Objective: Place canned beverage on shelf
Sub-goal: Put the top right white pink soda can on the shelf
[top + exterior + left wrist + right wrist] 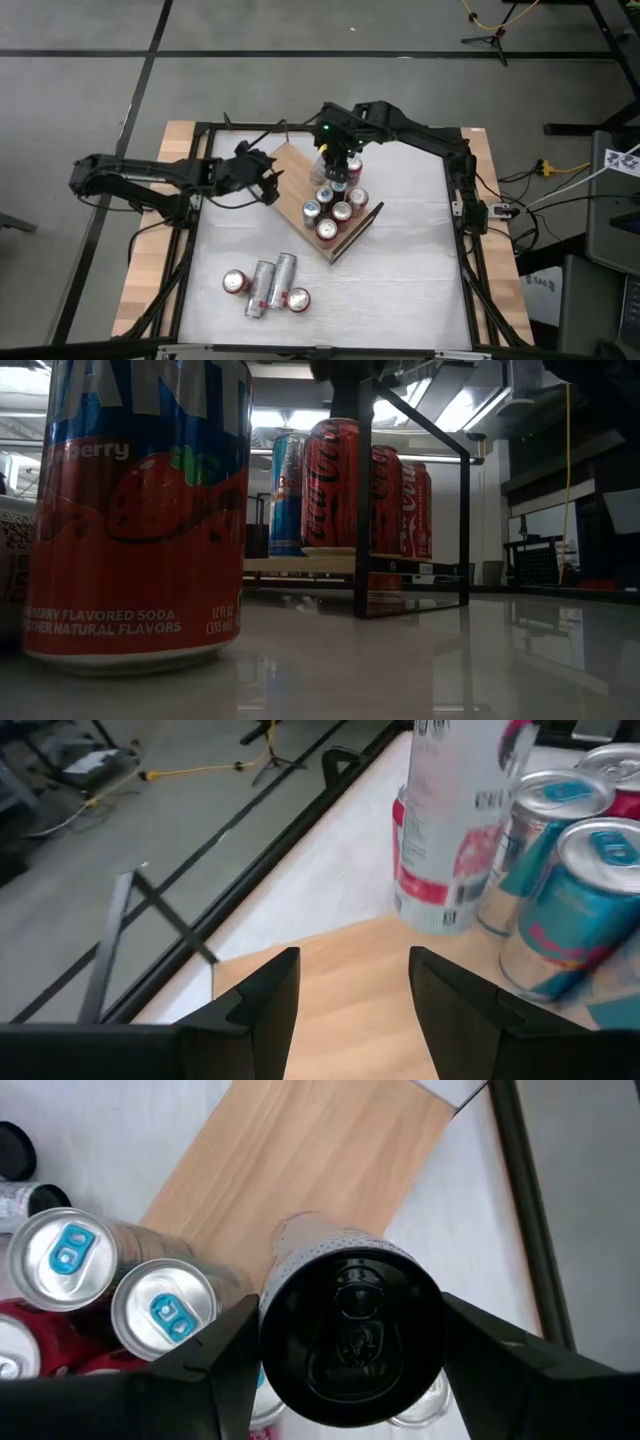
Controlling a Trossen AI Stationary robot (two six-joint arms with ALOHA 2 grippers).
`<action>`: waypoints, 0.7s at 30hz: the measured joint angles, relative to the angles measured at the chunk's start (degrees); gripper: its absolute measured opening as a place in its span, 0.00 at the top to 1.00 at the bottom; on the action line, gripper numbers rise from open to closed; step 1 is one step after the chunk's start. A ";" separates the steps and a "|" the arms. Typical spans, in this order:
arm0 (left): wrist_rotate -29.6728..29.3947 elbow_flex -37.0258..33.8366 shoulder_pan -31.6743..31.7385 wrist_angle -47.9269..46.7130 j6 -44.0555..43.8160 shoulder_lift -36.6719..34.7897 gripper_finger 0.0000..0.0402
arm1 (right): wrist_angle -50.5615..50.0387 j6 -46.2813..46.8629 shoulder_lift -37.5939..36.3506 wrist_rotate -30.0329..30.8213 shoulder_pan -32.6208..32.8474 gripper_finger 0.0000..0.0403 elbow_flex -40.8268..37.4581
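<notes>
The can (333, 163) hangs in the right pincer just above the shelf (290, 165), at the far end of the row of cans (335, 205). The shelf lies slantwise in the middle of the counter (410, 260). The left pincer (272, 180) sits at the shelf's bare far-left end. Four more cans (265, 285) sit near the counter's front edge, two upright and two on their sides.

From counter height, a strawberry soda can (135, 510) fills the near left. Behind it the red cans (335, 485) and a blue can (288, 495) stand on the shelf (290, 565), beside its black rail (410, 510).

The left wrist view shows the left pincer (355, 995) clenched partway over bare board, grasping nothing; the white-and-red can (450, 820) is held up ahead beside two teal-topped cans (570, 890).

In the right wrist view, the right pincer (350, 1365) flanks the can's dark top (350, 1330), fingers (215, 1370) close on either side, grasping it.
</notes>
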 joint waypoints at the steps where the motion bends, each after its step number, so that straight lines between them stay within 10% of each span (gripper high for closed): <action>1: 1.40 0.00 1.14 0.83 0.88 0.72 0.55 | 0.02 0.00 0.22 -0.24 0.00 0.39 -0.02; 21: 22.08 0.00 14.94 16.99 9.63 18.05 0.55 | -0.29 -0.15 4.13 -1.52 0.00 0.38 0.00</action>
